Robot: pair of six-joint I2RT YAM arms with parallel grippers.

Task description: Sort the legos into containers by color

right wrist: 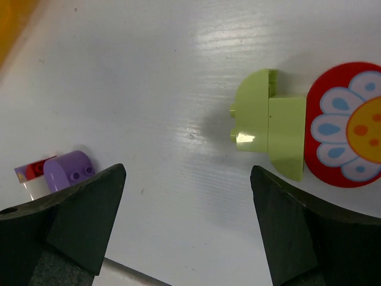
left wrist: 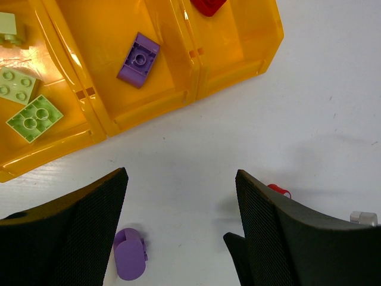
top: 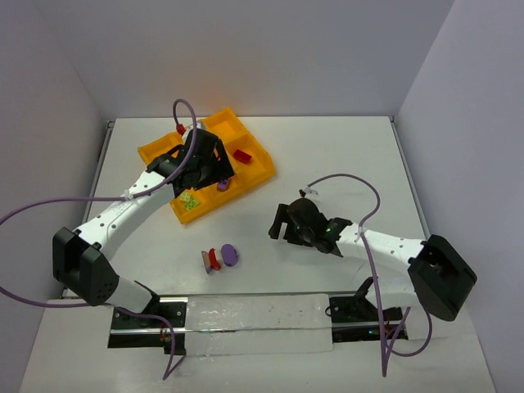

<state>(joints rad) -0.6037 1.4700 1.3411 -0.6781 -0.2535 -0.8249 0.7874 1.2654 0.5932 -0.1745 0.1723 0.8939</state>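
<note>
Evidently light, rigid and slick, the yellow-green brick (right wrist: pixel 271 122) lies just ahead of the right gripper (right wrist: pixel 186 176), off-centre and seemingly joined to a flowered red disc (right wrist: pixel 348 125); pinch its flat sides. Both grippers gape empty, with the tray (left wrist: pixel 238 65) just ahead of the left gripper (left wrist: pixel 180 176).

orange-yellow compartmented plastic tray (left wrist: pixel 235 71) ahead of left gripper (left wrist: pixel 181 185): glossy, opaque | purple rounded plastic brick (left wrist: pixel 138 59): smooth | black finger pads (left wrist: pixel 89 226): matt, finely textured | white tabletop (left wrist: pixel 321 119): smooth, faintly grained
</note>
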